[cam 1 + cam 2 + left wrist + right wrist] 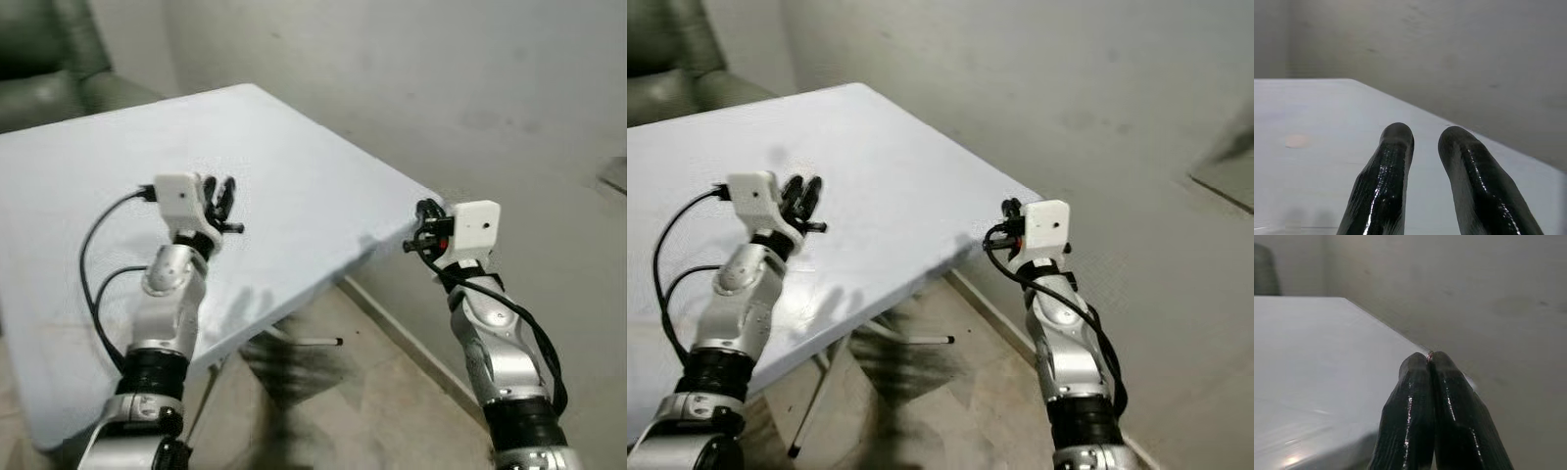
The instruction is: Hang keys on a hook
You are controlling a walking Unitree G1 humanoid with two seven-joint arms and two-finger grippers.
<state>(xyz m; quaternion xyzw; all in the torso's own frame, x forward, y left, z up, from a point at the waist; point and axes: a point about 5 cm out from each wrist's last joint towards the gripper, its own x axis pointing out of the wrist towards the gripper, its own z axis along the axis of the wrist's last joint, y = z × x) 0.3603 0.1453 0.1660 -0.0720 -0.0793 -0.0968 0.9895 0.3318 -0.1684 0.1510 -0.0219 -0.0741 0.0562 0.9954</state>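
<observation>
A dark green armchair (44,59) sits in the far left corner, behind a white table (294,186) that slants across the scene from the left toward the centre, with one corner pointing to the right. Over the left part of the table, the robot's silver left arm rises from below, with a black cable looping beside it and a white camera box at the wrist. The left tool (221,199) hovers above the tabletop, and its two black fingers (1388,181) stand apart with a clear gap between them, holding nothing; the left wrist view looks along them over the bare white surface, where a faint pale round mark (1298,141) lies. Under the table, thin metal legs (294,341) and a dark shadow fall on a beige tiled floor (372,411). Past the table's right corner, the silver right arm reaches up, also carrying a white camera box and black cables. The right tool (424,220) hangs just beside that corner, off the edge and in front of a plain grey wall (441,88). In the right wrist view, its two black fingers (1410,416) are pressed together, and a tiny glint of something metallic (1429,353) shows at the very tips, too small to identify. The keys and the hook cannot be made out.
</observation>
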